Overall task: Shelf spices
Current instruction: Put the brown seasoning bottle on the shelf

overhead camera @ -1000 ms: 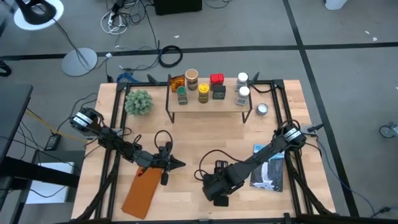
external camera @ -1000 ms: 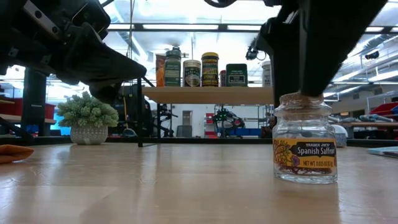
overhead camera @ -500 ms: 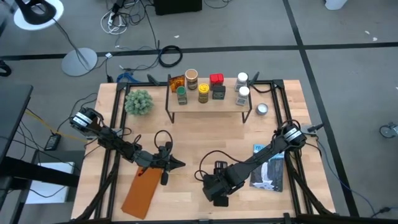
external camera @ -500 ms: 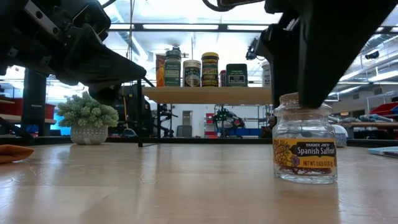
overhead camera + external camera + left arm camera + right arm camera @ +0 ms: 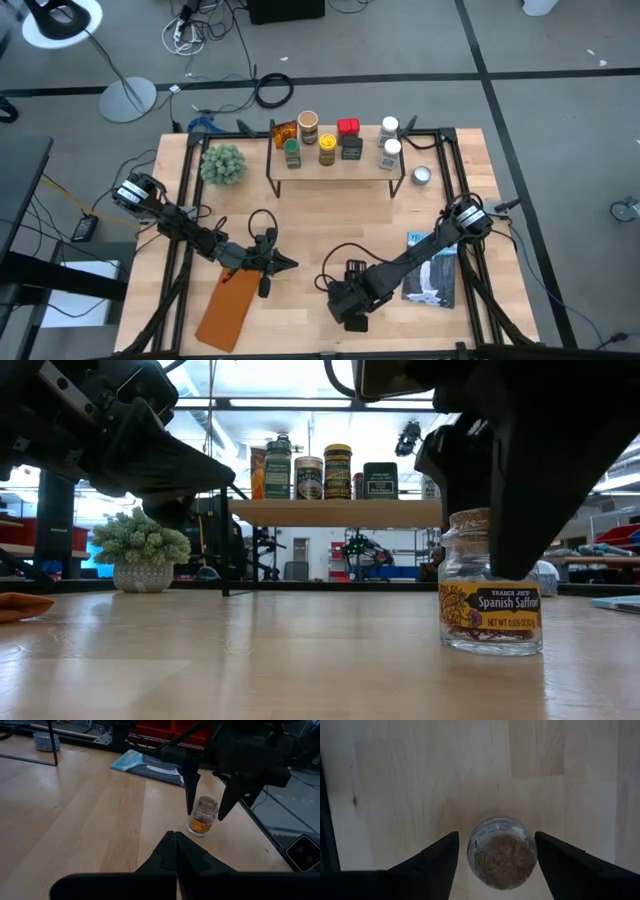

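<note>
A small clear glass saffron jar with a cork top stands upright on its base near the table's near edge, right of the middle. My right gripper is open above it, pointing down. Its fingers stand on either side of the cork top with a gap on each side. In the high view the gripper hides the jar. My left gripper is shut and hovers left of it, holding nothing. Several spice jars and tins stand on the light-wood shelf at the far side.
A potted green plant stands left of the shelf and a small silver tin to its right. A blue-and-white packet lies near the right edge. A flat brown piece lies near the left gripper. Bare wood lies between the jar and the shelf.
My right gripper has come down over the saffron jar: its fingertips, which were above the cork, now reach beside the jar's neck. The jar has stayed in place.
</note>
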